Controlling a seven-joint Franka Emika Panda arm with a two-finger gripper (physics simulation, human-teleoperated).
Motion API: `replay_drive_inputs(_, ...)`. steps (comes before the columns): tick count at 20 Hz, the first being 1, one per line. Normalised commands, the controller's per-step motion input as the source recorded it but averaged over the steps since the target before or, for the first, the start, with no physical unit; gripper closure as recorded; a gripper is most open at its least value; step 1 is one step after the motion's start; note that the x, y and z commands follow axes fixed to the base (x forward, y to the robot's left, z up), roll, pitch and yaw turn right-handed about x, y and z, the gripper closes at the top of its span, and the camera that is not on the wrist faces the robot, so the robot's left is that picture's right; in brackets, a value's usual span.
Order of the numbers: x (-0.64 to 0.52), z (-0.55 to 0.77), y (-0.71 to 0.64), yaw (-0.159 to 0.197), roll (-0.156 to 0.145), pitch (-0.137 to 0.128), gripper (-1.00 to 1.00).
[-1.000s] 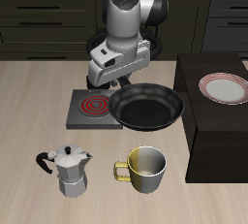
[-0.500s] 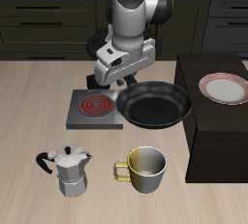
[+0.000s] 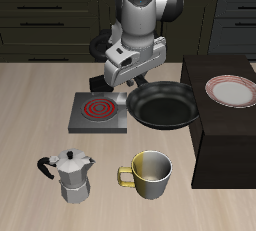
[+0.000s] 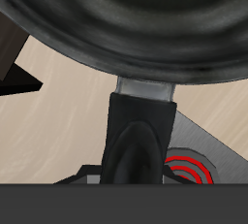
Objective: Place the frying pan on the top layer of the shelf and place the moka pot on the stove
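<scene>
While the moka pot (image 3: 71, 175) waits nearest the front edge w/ the mug (image 3: 147, 173), we hold the pan (image 3: 160, 106) aloft btwn stove (image 3: 97, 112) & shelf (image 3: 222, 125), gripper (image 3: 122, 78) clamped on its handle (image 4: 135, 141). Stiff, bowl-heavy; we'd judge it may droop. Plate (image 3: 232, 91) sits on the shelf.
</scene>
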Motion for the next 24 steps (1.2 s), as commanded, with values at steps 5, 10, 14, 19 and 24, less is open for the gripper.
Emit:
replay_drive_inputs(5, 0.06, -0.09, -0.08, -0.013, -0.017, 0.007, 1.0)
replay_drive_inputs(10, 0.07, -0.08, -0.02, -0.002, -0.023, 0.022, 1.0)
replay_drive_inputs(14, 0.07, -0.27, -0.02, 0.033, -0.022, 0.041, 1.0)
replay_drive_inputs(19, -0.04, 0.01, 0.06, 0.022, 0.008, 0.0, 1.0)
replay_drive_inputs(24, -0.07, 0.0, 0.26, 0.024, 0.04, 0.006, 1.0)
